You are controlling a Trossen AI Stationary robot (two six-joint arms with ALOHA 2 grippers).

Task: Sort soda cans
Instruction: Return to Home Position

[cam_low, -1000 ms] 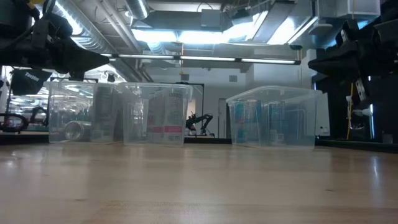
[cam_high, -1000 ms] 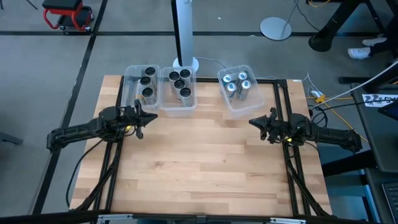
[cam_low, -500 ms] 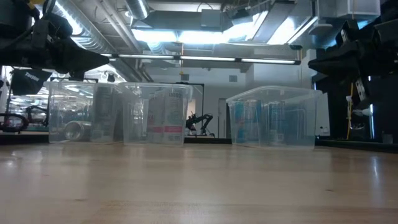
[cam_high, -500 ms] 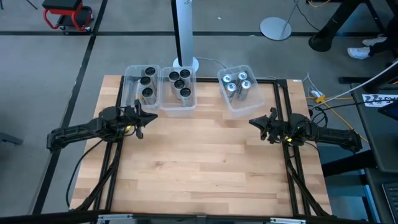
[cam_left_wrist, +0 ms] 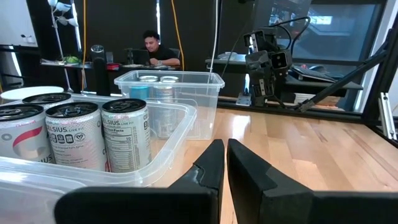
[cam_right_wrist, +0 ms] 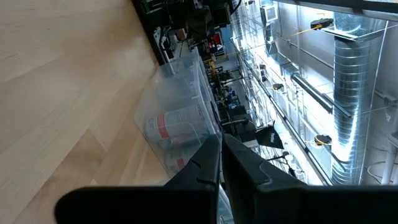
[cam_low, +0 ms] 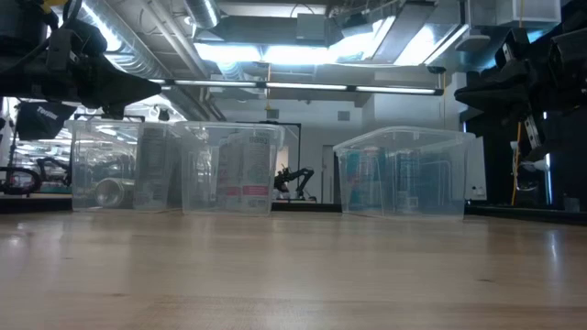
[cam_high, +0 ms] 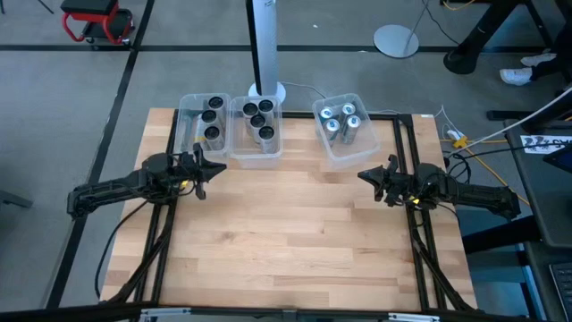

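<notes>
1. Every one of the soda cans (cam_high: 259, 121) in view sits inside a clear bin along the far edge of the table (cam_high: 286, 233). Dark-topped ones fill the left bin (cam_high: 181, 125) and the middle bin (cam_high: 255, 154). Silver, blue-topped ones are in the right bin (cam_high: 344, 154), which stands apart from the other two and is turned a little.
2. In the low view, one can in the left bin appears to lie on its side, its round end facing the camera. The others stand upright.
3. The left tool (cam_high: 214, 170) hovers over the table just in front of the left bin. Its wrist view shows the two fingers drawn together with nothing between them.
4. The right tool (cam_high: 365, 174) hangs near the table's right side, in front of the right bin and pointing inward. It is likewise closed and empty.
5. Judging by this layout, the sorting itself looks finished, and both arms are already holding still in their rest pose.
6. No further move is called for; both arms stay where they are. The left tool is the one nearest a bin wall. There is nothing to pick up, so neither tool needs to open.
</notes>
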